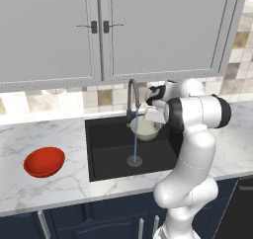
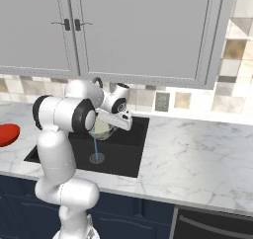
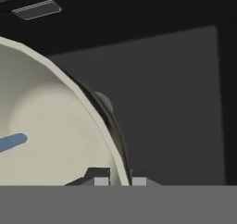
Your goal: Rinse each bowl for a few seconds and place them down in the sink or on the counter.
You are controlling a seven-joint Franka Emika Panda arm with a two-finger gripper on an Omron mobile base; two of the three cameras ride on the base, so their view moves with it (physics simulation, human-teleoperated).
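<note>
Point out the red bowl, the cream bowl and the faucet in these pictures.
red bowl (image 1: pixel 44 161): left base view, centre of its inside.
cream bowl (image 1: pixel 142 127): left base view, inner wall.
faucet (image 1: pixel 130 92): left base view, curved neck.

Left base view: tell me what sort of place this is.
A kitchen, rendered in simulation. A black sink with a gooseneck faucet is set into a marble-look counter, with grey wall cabinets above. The tool holds a cream bowl over the basin.
</note>
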